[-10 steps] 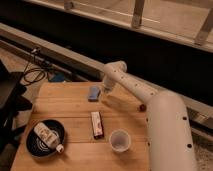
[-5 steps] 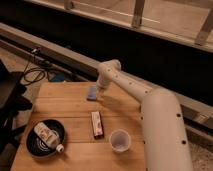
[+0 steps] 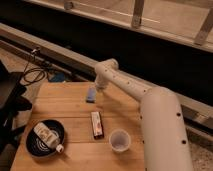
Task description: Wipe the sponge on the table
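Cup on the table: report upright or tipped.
Upright: the cup stands with its round mouth facing up. The gripper is at the sponge, farther back.

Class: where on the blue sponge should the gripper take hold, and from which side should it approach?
Probably from above, pinching the sponge across its two long sides at mid-length. It lies flat on the table and is a narrow block, so its short width suits the jaws. The gripper hangs close by its far end.
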`<state>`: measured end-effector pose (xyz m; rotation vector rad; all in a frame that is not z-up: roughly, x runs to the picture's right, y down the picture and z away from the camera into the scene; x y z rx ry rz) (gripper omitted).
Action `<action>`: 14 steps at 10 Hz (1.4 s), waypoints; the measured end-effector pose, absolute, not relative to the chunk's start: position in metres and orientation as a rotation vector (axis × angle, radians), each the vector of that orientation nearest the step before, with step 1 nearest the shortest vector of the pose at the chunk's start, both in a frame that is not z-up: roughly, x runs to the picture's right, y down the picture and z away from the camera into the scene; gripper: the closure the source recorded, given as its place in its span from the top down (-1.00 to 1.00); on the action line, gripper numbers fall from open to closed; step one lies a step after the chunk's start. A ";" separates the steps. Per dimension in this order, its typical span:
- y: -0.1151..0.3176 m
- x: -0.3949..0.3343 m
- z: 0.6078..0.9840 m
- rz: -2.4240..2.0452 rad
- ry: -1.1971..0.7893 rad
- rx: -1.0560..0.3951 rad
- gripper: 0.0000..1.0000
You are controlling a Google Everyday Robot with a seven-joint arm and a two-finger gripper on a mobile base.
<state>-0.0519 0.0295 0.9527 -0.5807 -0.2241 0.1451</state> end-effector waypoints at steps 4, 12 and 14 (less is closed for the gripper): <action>0.026 -0.104 0.916 0.016 -0.273 -0.559 0.60; 0.013 -0.071 0.958 0.093 -0.375 -0.617 0.60; 0.015 -0.053 0.983 0.151 -0.409 -0.672 0.60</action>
